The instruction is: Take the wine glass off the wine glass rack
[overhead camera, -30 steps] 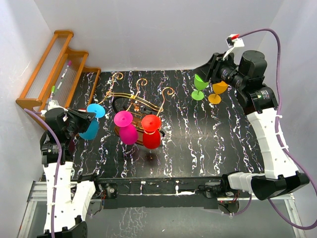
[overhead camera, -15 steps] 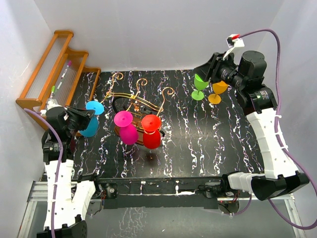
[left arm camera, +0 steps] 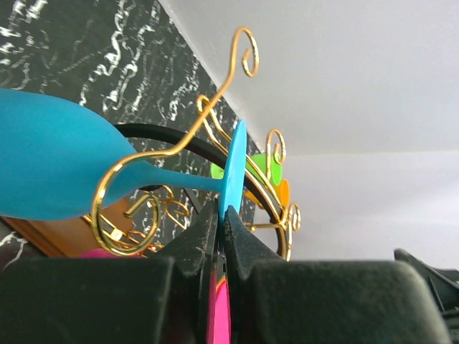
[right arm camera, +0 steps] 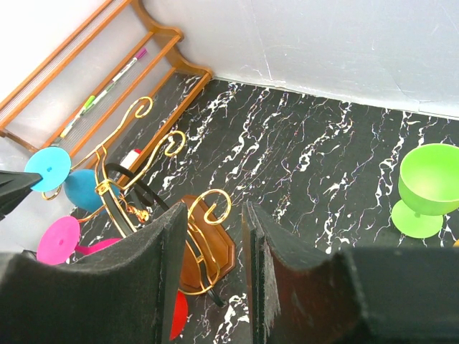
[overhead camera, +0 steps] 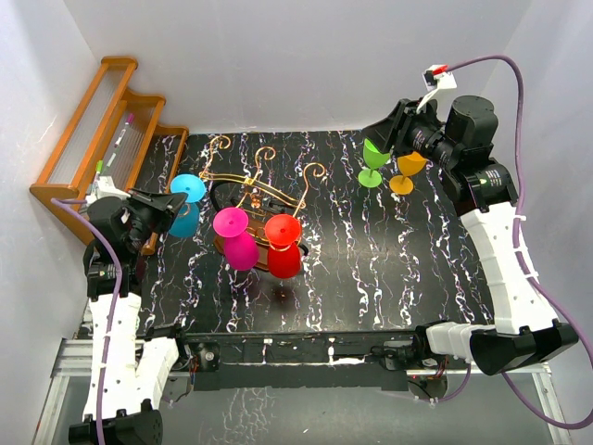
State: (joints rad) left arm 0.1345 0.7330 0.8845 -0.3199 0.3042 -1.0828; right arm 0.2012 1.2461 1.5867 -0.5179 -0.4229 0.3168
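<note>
The wine glass rack [overhead camera: 262,197], golden wire on a brown wooden base, stands left of centre. A pink glass [overhead camera: 237,243] and a red glass [overhead camera: 283,252] hang on it. My left gripper [overhead camera: 159,211] is shut on the round foot of a blue wine glass [overhead camera: 186,208] at the rack's left end. In the left wrist view the gripper [left arm camera: 221,212] pinches the foot edge-on. The blue glass [left arm camera: 50,165] is upside down with its stem crossing a scroll-ended rack arm [left arm camera: 179,143]. I cannot tell if they touch. My right gripper [right arm camera: 215,211] is open and empty, high above the table.
A green glass [overhead camera: 373,163] and an orange glass [overhead camera: 405,172] stand upright at the back right, under my right gripper [overhead camera: 394,130]. An orange-brown stepped shelf [overhead camera: 102,130] with pens leans at the back left. White walls enclose the black marbled table [overhead camera: 371,260].
My left gripper has carried the blue glass away from me and slightly right, closer to the rack's left arm. The right arm has not moved.
</note>
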